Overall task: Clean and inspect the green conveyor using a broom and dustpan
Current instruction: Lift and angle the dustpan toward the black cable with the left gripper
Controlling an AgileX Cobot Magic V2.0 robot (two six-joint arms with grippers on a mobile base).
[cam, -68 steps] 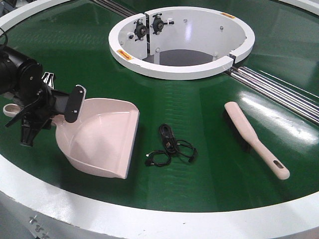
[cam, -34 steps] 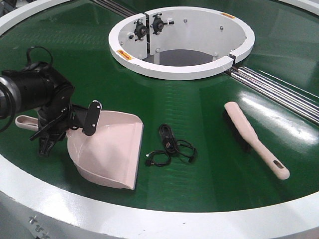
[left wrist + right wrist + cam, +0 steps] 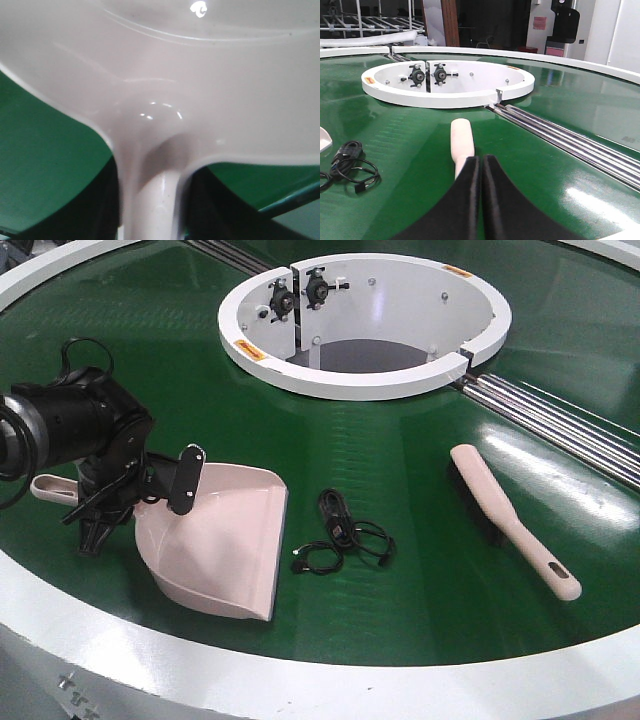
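Left tool clamps the dustpan by its handle, lip lying on the green conveyor beside a tangled black cable, seemingly to catch it. Right tool, fingers pressed together and empty, hangs just behind the broom lying on the belt.

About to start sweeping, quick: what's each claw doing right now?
Left claw: closed on the dustpan handle.
Right claw: closed, holding nothing; the broom lies just ahead.

Black cable noted lying loosely coiled toward the front edge of the belt, thin ends splayed left and right. Metal rack seen in background, far left.
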